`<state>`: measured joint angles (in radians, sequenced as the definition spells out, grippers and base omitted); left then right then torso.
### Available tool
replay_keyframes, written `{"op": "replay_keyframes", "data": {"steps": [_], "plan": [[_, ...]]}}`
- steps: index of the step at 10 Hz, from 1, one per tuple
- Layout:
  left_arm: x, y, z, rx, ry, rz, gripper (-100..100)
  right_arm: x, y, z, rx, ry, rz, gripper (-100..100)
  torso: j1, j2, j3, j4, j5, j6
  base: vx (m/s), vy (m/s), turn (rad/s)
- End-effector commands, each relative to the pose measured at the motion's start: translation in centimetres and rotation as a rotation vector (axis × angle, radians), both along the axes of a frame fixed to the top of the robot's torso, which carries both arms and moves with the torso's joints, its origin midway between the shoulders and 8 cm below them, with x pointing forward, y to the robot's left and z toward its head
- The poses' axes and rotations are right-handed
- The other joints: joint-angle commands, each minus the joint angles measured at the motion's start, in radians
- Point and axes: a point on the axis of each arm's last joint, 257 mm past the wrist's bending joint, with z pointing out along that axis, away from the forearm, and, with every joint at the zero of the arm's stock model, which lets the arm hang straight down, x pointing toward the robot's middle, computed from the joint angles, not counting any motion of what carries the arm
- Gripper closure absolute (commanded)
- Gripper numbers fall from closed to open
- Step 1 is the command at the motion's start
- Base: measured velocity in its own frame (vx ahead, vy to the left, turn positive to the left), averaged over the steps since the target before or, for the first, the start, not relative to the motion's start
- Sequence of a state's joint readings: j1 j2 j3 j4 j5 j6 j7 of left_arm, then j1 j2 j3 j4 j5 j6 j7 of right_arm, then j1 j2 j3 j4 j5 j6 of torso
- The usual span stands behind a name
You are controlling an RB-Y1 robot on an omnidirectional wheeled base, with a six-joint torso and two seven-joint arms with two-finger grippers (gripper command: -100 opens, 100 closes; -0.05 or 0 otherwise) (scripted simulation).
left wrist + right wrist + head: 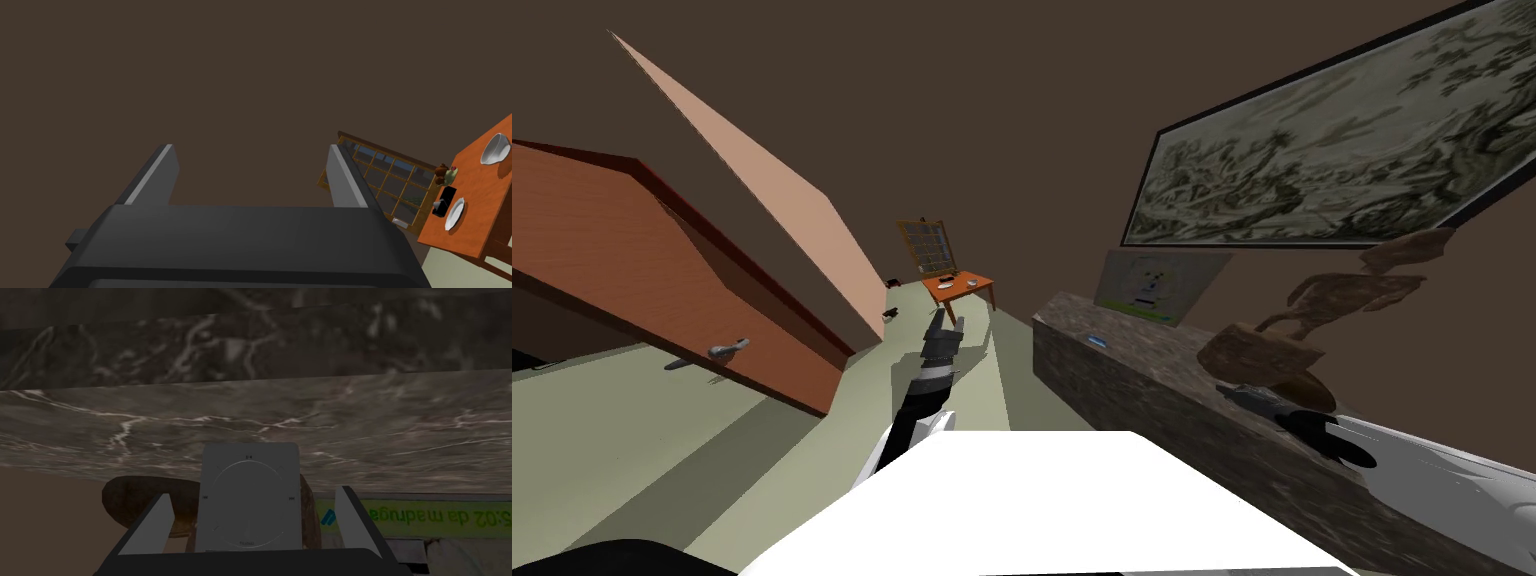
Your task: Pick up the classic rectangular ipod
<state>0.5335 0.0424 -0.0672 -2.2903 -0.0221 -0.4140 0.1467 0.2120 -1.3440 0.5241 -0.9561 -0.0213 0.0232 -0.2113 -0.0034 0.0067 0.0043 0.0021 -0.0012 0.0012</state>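
Item: one grey click-wheel iPod [250, 503], standing between the two fingers of the right gripper [253, 492], gaps either side, unclasped; one marble ledge [350, 418] behind. One left gripper [948, 318], head view centre: two fingers spread, empty.

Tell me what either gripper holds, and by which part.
Nothing. The right gripper straddles the ipod, open, gaps at both its sides; the left gripper is open and empty.
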Motion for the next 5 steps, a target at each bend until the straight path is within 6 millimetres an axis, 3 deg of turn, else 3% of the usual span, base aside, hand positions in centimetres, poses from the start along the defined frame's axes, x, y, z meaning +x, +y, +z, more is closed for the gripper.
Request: {"op": "replay_keyframes", "data": {"steps": [1,5], "plan": [[0.0,0.0,0.0,0.0,0.0,0.0,0,0.0,0.0,0.0,0.0,0.0,0.0,100,0.0,0.0,0.0,0.0,0.0,0.0,-0.011,-0.005,-0.007],[0.0,0.0,0.0,0.0,0.0,0.0,0,0.02,0.03,-0.01,0.001,0.0,0.001,100,0.002,-0.005,-0.003,-0.001,0.001,0.0,0.0,0.0,0.0]]}}
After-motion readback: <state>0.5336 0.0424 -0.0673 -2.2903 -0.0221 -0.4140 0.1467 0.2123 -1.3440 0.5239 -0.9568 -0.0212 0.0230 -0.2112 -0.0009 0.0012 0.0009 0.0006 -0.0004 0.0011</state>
